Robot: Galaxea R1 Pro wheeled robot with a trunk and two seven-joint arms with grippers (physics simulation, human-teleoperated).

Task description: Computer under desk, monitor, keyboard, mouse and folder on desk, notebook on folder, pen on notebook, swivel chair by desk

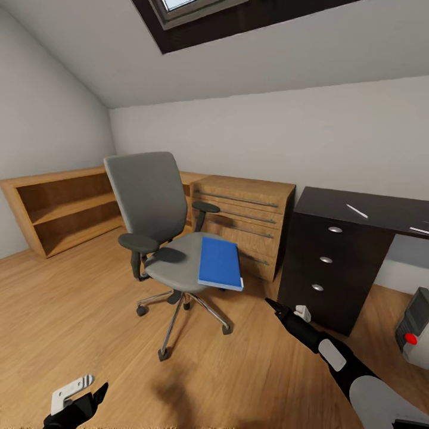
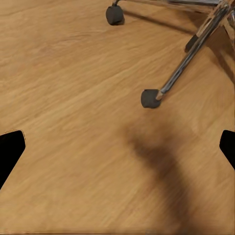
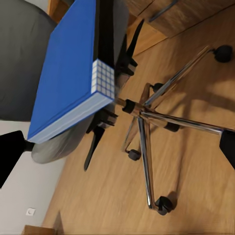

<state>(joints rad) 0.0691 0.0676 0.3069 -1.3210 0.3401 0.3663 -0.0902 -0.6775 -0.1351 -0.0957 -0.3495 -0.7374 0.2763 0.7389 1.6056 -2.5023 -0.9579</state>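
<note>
The grey swivel chair (image 1: 149,208) stands on the wood floor left of the black desk (image 1: 363,208). A bright blue folder (image 1: 220,263) lies on its seat, overhanging the front edge; in the right wrist view the folder's broad blue face is seen above and left of the chrome chair base (image 3: 147,122). A thin white pen (image 1: 357,211) lies on the desktop. The light grey computer (image 1: 417,328) sits on the floor at the right edge. My right gripper (image 1: 277,308) (image 3: 117,147) is open, low and just right of the chair, holding nothing. My left gripper (image 1: 89,400) (image 2: 117,147) hangs open over bare floor.
A light wooden drawer chest (image 1: 244,214) stands between the chair and the desk's black drawer unit (image 1: 325,262). A low open wooden shelf (image 1: 59,208) runs along the left wall under the sloping ceiling. Chair casters (image 2: 151,98) are near my left gripper.
</note>
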